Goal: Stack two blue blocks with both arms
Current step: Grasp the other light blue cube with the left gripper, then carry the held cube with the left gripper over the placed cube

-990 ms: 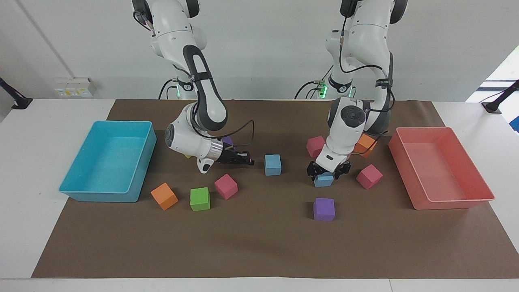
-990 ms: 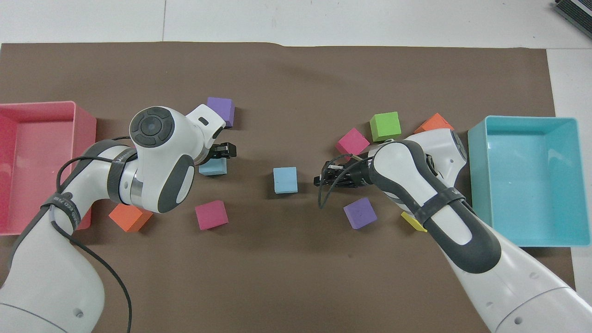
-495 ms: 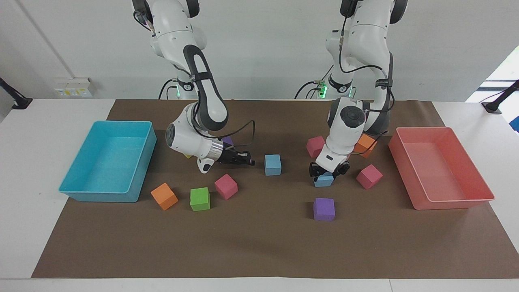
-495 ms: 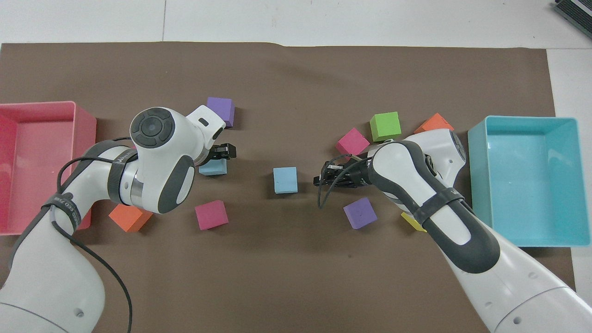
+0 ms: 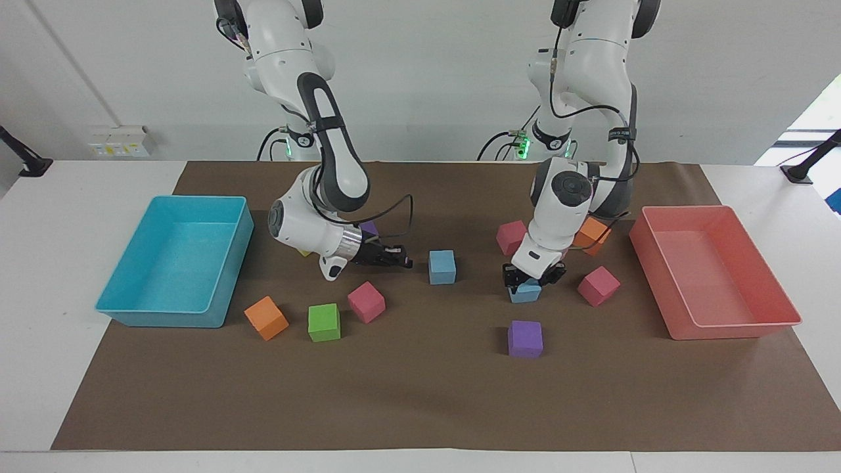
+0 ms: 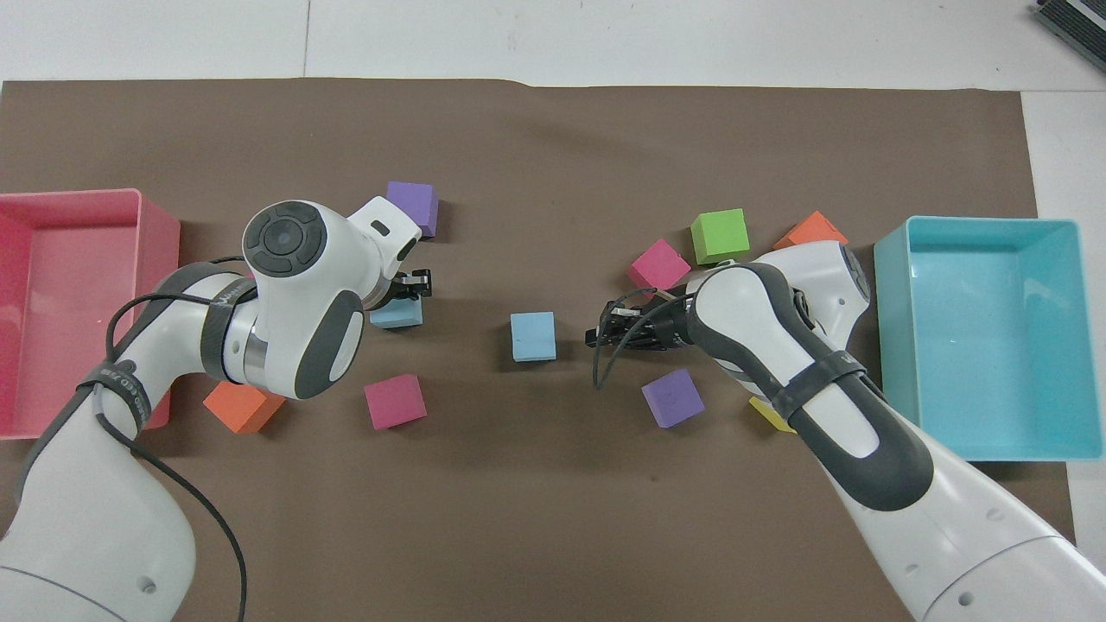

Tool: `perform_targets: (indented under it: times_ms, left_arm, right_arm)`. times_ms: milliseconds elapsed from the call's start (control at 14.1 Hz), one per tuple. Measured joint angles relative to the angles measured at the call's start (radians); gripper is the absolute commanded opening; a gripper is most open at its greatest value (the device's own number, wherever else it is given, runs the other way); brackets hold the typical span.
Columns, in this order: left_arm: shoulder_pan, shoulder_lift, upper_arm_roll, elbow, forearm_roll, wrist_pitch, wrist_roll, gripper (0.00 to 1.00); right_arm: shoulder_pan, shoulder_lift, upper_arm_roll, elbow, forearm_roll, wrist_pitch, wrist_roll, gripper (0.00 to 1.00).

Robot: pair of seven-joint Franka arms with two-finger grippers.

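Observation:
One blue block (image 5: 442,267) lies on the brown mat mid-table; it also shows in the overhead view (image 6: 532,336). The other blue block (image 5: 525,293) lies toward the left arm's end, partly hidden in the overhead view (image 6: 397,314) under the left wrist. My left gripper (image 5: 531,276) (image 6: 406,289) is down over this block, which rests on the mat, with its fingers closed on its sides. My right gripper (image 5: 396,259) (image 6: 605,333) slants down just above the mat beside the mid-table blue block, a small gap away, fingers together and empty.
A purple cube (image 5: 525,338), two pink cubes (image 5: 598,286) (image 5: 511,236) and an orange cube (image 5: 593,233) ring the left gripper. Pink (image 5: 366,301), green (image 5: 324,322) and orange (image 5: 265,317) cubes lie by the right arm. A turquoise tray (image 5: 174,309) and a pink tray (image 5: 736,325) stand at the table's ends.
The left gripper's fingers have drawn in around the blue block under it. The right arm has not moved.

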Motion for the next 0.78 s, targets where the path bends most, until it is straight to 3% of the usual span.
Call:
perform_targets:
  times_ms: [424, 778]
  left_arm:
    - [-0.002, -0.022, -0.001, 0.016, 0.000, -0.032, 0.000, 0.29]
    - [-0.041, -0.075, -0.003, 0.087, 0.003, -0.182, -0.008, 0.30]
  right_arm:
    - [0.000, 0.000, 0.000, 0.000, 0.000, 0.000, 0.000, 0.00]
    - [0.000, 0.000, 0.000, 0.000, 0.000, 0.001, 0.000, 0.00]
